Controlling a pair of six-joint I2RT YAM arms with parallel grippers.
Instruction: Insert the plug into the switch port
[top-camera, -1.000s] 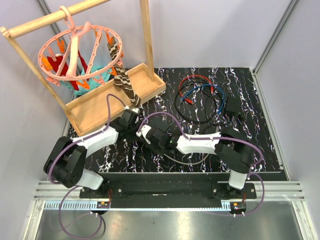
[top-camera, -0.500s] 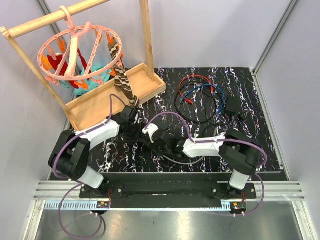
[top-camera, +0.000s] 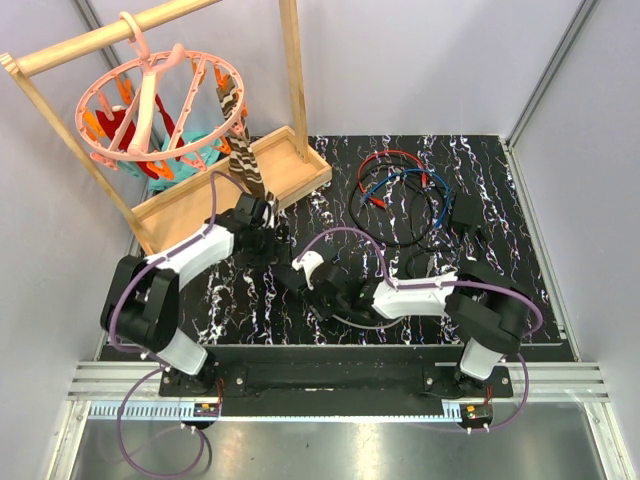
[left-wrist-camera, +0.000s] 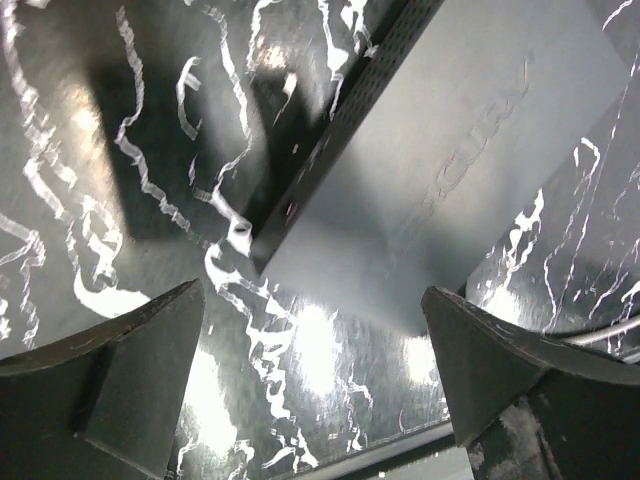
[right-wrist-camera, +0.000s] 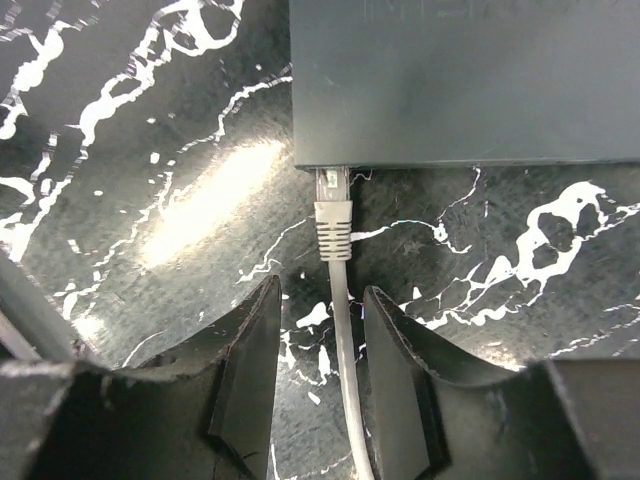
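Though half hidden in the switch port (right-wrist-camera: 330, 166), plug (right-wrist-camera: 331, 215) ungripped, right gripper (right-wrist-camera: 322, 300) parted, left gripper (left-wrist-camera: 312, 300) spread wide.

The plug (right-wrist-camera: 331, 190), a clear connector with a pale grey ribbed boot on a grey cable (right-wrist-camera: 346, 340), lies flat on the black marbled desk (right-wrist-camera: 150, 150). Its tip meets the switch port (right-wrist-camera: 331, 167) near one corner of the flat matte black box (right-wrist-camera: 470, 80); how deep it sits cannot be told.
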